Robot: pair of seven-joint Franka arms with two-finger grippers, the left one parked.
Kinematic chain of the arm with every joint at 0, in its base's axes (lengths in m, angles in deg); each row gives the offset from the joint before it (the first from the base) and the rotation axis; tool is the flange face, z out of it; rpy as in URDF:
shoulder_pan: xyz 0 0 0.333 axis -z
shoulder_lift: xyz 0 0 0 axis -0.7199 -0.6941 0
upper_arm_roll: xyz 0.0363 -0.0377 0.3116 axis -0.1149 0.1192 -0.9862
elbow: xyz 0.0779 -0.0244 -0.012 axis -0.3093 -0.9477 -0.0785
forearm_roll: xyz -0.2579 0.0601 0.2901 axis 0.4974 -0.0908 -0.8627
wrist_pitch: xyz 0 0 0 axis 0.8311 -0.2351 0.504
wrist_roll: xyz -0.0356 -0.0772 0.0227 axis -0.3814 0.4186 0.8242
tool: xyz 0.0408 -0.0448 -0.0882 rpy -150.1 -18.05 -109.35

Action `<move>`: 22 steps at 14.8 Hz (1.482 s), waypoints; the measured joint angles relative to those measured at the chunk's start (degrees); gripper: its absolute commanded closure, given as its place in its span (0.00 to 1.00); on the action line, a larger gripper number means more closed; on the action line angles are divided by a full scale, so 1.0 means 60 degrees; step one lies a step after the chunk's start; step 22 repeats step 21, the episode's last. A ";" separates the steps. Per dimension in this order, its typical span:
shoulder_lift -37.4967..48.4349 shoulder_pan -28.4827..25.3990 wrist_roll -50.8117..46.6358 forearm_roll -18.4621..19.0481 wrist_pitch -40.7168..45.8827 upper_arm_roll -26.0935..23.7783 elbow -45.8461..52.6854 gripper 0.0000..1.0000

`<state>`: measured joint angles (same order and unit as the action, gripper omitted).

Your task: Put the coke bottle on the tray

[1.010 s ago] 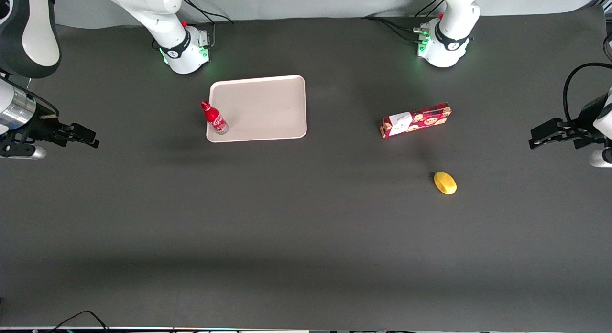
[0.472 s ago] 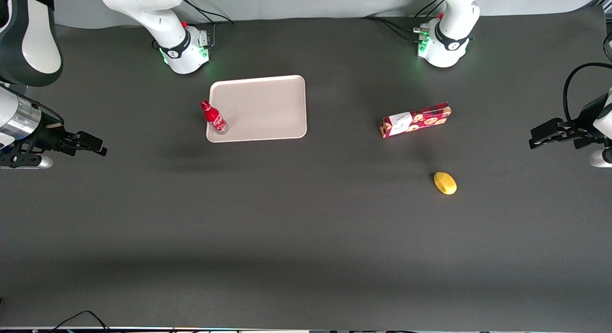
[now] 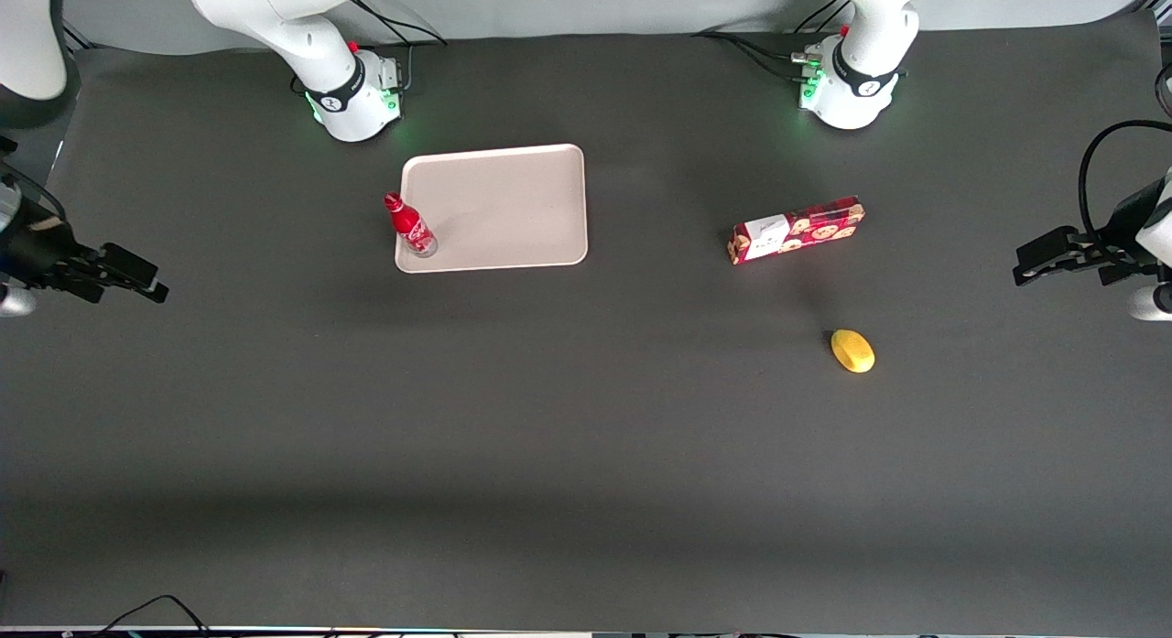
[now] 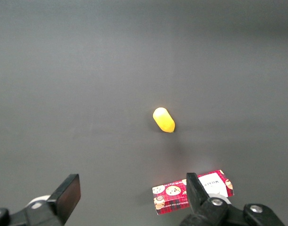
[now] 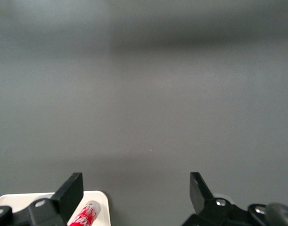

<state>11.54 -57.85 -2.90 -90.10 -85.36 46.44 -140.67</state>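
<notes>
The small red coke bottle [image 3: 410, 226] stands upright on the pale beige-pink tray [image 3: 513, 199], in the tray's corner nearest the front camera at the working arm's end. The bottle also shows in the right wrist view [image 5: 86, 214] with a corner of the tray [image 5: 102, 200]. My right gripper [image 3: 137, 278] is open and empty, high above the bare mat, well away from the tray toward the working arm's end of the table. Its two fingers stand wide apart in the right wrist view [image 5: 135, 188].
A red rectangular cookie box [image 3: 795, 230] lies toward the parked arm's end of the table. A yellow lemon-like object [image 3: 852, 351] lies nearer the front camera than the box. Both show in the left wrist view, the box [image 4: 174, 197] and the yellow object [image 4: 163, 119]. The arm bases [image 3: 352, 93] stand at the table's back edge.
My right gripper has drawn away from the tray toward the working arm's end of the table, and the arm has risen. The bottle and tray have not moved.
</notes>
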 measured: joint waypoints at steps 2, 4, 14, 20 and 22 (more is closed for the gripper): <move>-0.0159 0.0221 -0.0004 0.0069 0.0514 -0.0366 0.0644 0.00; -0.0452 0.0849 -0.0009 0.0554 0.0578 -0.1382 0.0843 0.00; -0.1057 0.1682 -0.0434 0.0779 0.0616 -0.2237 0.1100 0.00; -0.0729 0.1699 -0.0453 0.0761 0.0743 -0.2237 0.0626 0.00; -0.0644 0.1699 -0.0455 0.0761 0.0743 -0.2237 0.0617 0.00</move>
